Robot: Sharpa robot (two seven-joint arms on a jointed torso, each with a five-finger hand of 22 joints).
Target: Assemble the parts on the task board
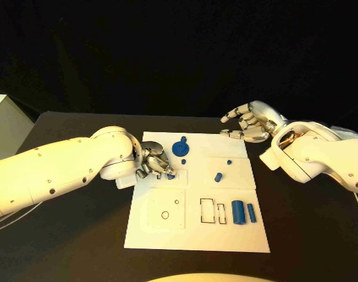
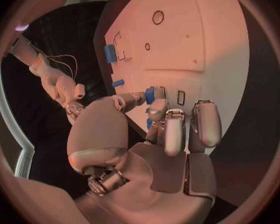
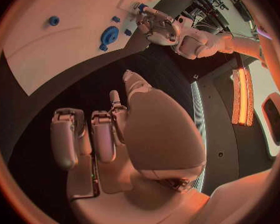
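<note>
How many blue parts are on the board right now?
At least 7: gear, two small parts near it, dot, peg, and two cylinders. Another sits at the left hand's fingers; more may be hidden.

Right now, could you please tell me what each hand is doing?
Left hand: pinching a small blue part over the white board.
Right hand: open, holding nothing.

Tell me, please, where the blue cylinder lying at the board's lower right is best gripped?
Probably across the middle of the blue cylinder, from above. It lies flat with its long sides bare, though a slimmer blue rod lies close on one side, so fingers need care there.
</note>
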